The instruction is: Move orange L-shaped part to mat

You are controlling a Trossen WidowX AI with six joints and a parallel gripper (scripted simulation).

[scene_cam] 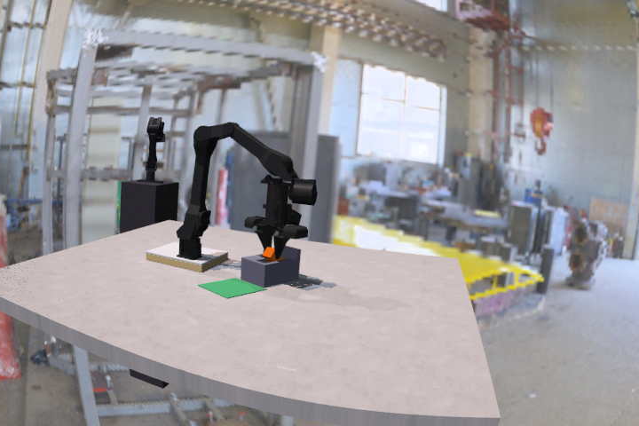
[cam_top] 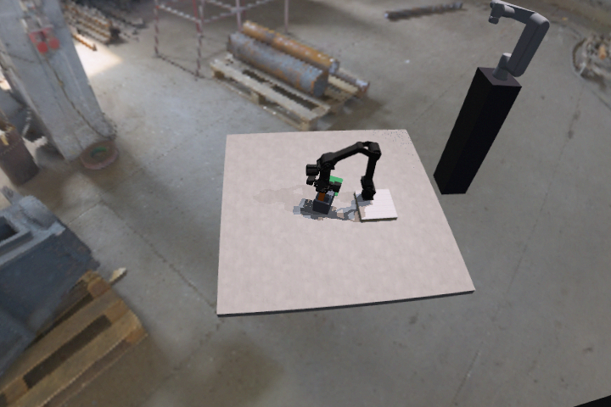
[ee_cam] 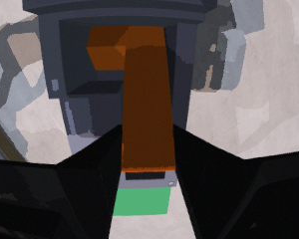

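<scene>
The orange L-shaped part [cam_top: 321,197] [scene_cam: 269,253] [ee_cam: 149,100] is tilted in the pocket of the grey tray [cam_top: 322,207] [scene_cam: 253,272] [ee_cam: 50,65]. Its plain end is raised above the tray top, and its L-shaped end is low in the pocket at the far side of the wrist view. My gripper [scene_cam: 273,256] [ee_cam: 146,130] is shut on the raised end, one finger on each side of it. In the top view the arm hides the fingertips. The green mat [cam_top: 336,180] [scene_cam: 231,287] [ee_cam: 142,201] lies flat beside the tray, partly hidden by the arm in the top view.
A raised wall [scene_cam: 293,255] stands at the tray's end by the L-shaped end. My arm's base stands on a white board [cam_top: 380,206] [scene_cam: 159,254] on the table. Another arm stands on a black pedestal [cam_top: 477,134] [scene_cam: 148,206] off the table.
</scene>
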